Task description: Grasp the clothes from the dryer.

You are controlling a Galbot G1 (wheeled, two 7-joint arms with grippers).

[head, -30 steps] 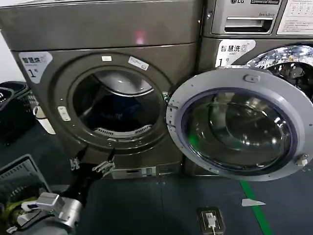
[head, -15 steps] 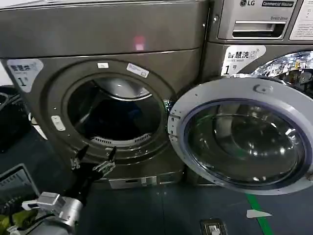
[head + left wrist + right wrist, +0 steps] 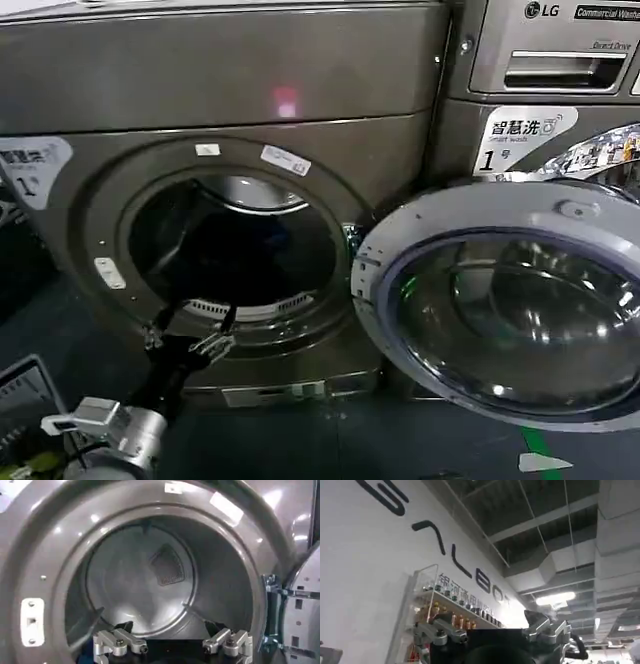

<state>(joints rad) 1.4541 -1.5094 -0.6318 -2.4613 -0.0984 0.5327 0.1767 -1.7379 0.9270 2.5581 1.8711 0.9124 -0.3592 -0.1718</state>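
My left gripper (image 3: 190,328) sits at seven o'clock of the dryer (image 3: 230,250) mouth, its fingers (image 3: 120,642) spread wide and holding nothing. Past it I see the dark drum (image 3: 145,580), bare grey metal with a vent patch on its back wall; I can't make out clothes there. The door (image 3: 510,300) hangs open at three o'clock. My right gripper (image 3: 492,635) points at the ceiling, spread wide.
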